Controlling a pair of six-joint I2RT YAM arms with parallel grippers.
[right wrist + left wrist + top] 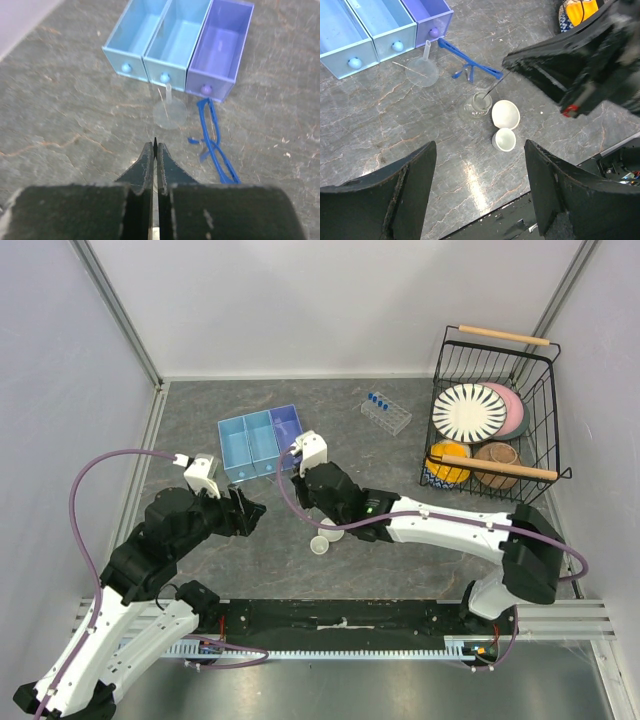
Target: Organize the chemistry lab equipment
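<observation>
The left fingers [480, 150] are being held released over the grey marbled counter [395, 130]. Just beyond, two small white round dishes [505, 114] are lying loose, and a thin rod [496, 85] in a small clear beaker [479, 104] is being pinched by the clenched right fingers [155, 150]. Blue-framed safety glasses [470, 62] are lying before bare blue and purple trays [165, 75]; sorting is judged barely begun.

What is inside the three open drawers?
Only bare floors show in the left blue drawer, the middle blue drawer and the purple drawer. Each front wall hides the strip behind it.
</observation>
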